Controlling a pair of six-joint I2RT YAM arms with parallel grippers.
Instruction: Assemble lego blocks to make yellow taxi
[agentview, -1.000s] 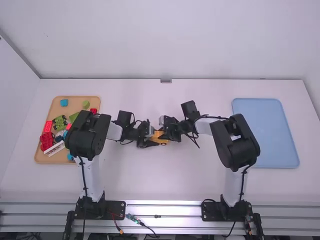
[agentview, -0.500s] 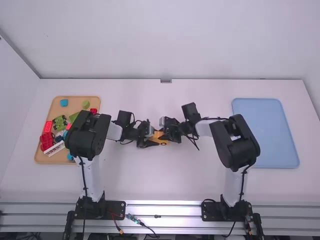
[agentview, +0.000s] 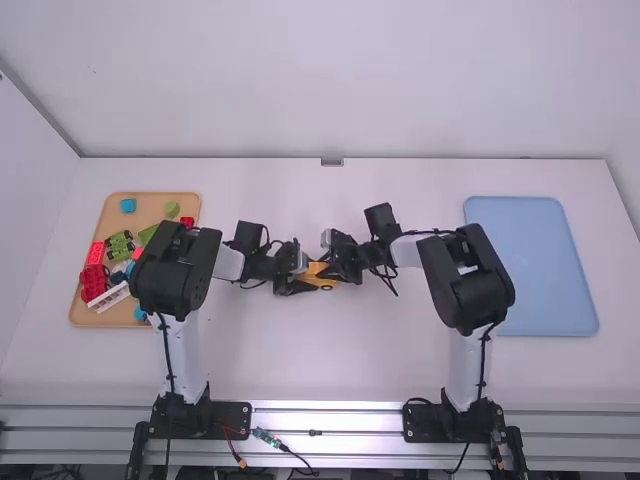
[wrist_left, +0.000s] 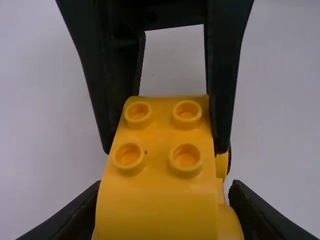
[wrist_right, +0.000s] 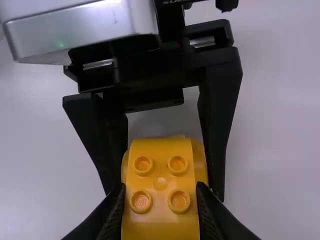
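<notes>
Yellow lego car (agentview: 322, 284) mid-worktop (agentview: 330, 355), long axis running between grippers, studs up, front end unclear. Left gripper (agentview: 304, 284) and right gripper (agentview: 336, 270): fingers partly open, clamped on its sides.

This looks like a robotics lab or test station. Two robot arms (agentview: 173, 275) stand on a metal rail (agentview: 350, 447) with loose cables (agentview: 268, 437), at a white table (agentview: 330, 360) backed by a plain white wall (agentview: 330, 80), with a tray (agentview: 150, 210) of toy blocks (agentview: 92, 284).
</notes>
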